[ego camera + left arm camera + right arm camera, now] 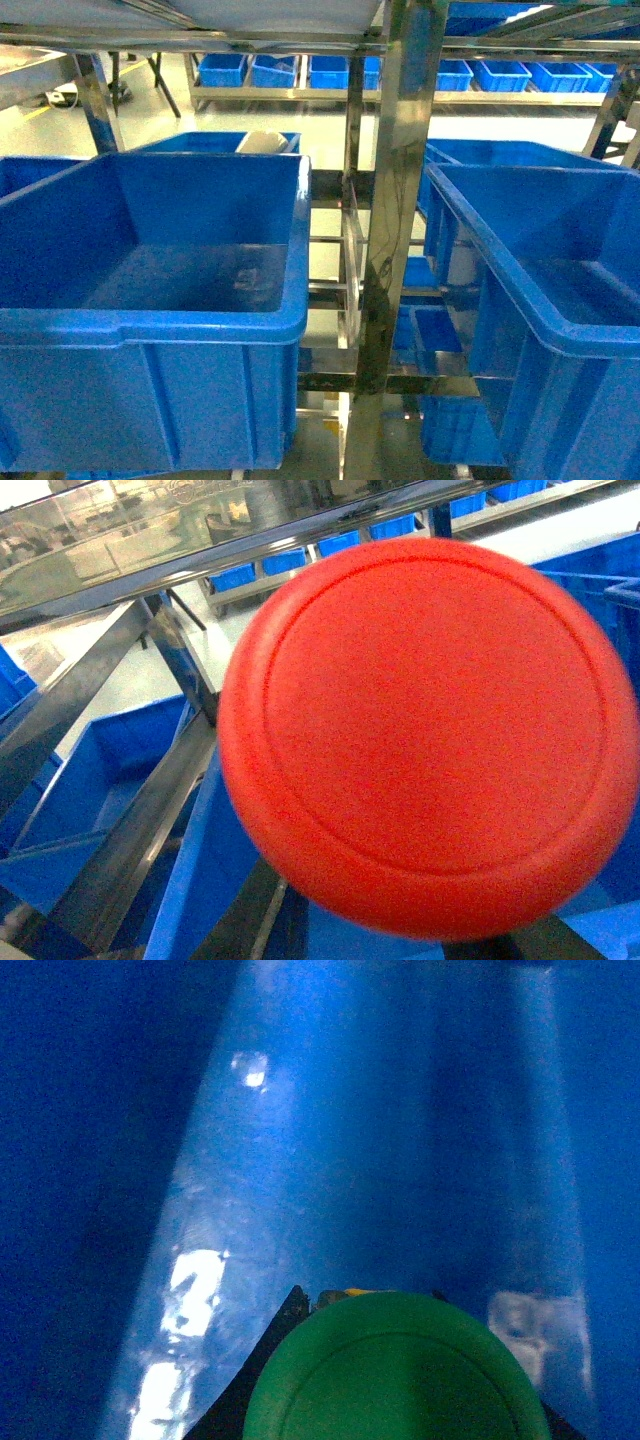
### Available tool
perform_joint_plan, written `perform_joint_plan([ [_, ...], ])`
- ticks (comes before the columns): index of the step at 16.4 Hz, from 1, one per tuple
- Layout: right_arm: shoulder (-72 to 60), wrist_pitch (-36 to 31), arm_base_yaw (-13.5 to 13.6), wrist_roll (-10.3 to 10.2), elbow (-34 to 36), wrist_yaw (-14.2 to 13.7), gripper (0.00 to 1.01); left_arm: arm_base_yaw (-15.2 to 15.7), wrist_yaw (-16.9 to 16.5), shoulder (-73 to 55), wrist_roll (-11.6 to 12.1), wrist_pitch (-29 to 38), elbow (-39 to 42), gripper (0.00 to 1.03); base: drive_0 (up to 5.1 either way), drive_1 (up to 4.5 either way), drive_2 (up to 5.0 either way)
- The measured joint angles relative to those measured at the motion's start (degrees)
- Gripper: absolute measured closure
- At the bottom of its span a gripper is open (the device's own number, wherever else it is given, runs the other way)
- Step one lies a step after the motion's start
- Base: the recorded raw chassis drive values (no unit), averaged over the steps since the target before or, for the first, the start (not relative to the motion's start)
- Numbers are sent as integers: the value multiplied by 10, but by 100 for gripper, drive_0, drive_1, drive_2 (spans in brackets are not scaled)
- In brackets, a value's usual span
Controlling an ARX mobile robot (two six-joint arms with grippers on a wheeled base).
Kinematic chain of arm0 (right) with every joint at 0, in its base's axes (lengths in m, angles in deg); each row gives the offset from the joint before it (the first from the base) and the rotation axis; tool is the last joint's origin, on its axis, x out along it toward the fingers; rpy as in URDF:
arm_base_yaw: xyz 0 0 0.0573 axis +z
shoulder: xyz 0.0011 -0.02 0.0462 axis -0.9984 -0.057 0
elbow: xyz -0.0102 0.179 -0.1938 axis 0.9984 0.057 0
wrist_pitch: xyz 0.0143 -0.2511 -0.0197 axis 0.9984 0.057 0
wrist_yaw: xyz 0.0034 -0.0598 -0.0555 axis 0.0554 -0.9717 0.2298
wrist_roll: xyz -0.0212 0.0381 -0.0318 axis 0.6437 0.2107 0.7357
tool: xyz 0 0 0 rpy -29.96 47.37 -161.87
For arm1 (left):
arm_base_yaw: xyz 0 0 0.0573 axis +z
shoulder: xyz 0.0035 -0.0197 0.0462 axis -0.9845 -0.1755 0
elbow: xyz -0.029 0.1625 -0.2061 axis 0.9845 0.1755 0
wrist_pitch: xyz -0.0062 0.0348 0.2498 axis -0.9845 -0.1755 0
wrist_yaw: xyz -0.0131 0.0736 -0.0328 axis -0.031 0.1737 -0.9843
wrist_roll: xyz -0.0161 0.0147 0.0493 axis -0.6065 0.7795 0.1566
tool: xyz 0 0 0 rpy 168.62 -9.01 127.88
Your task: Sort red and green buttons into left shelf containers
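The red button (pixel 430 740) fills most of the left wrist view, its round cap close to the lens and hanging in the air over the shelf frame. My left gripper's fingers show below it. The green button (pixel 395 1370) sits at the bottom of the right wrist view with a dark finger (pixel 249 1378) beside it, held inside a blue tub whose smooth wall (pixel 380 1140) fills the background. In the head view a large deep blue container (pixel 150 325) stands on the left shelf and shows nothing inside. Neither gripper appears in the head view.
Another large blue tub (pixel 520 300) stands on the right, split off by a steel shelf upright (pixel 400 200). A tub behind holds a white object (pixel 265 143). Small blue bins (pixel 330 70) line a far rack. Steel rails (pixel 150 810) cross above and to the left of the red button.
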Motion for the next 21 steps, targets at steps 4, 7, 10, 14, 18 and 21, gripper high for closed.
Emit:
perform_joint_plan([
  [4, -24, 43, 15, -19, -37, 9, 53, 0, 0, 0, 0, 0, 0, 77, 0, 0, 0],
  [7, -6, -4, 21, -38, -1, 8, 20, 0, 0, 0, 0, 0, 0, 77, 0, 0, 0],
  [10, 45, -66, 21, -51, 64, -4, 4, 0, 0, 0, 0, 0, 0, 77, 0, 0, 0],
  [14, 124, -133, 21, -71, 158, -5, 3, 0, 0, 0, 0, 0, 0, 77, 0, 0, 0],
  [18, 292, -210, 12, -101, 310, -10, 3, 0, 0, 0, 0, 0, 0, 77, 0, 0, 0],
  [21, 394, -185, 9, -127, 411, -5, 3, 0, 0, 0, 0, 0, 0, 77, 0, 0, 0],
])
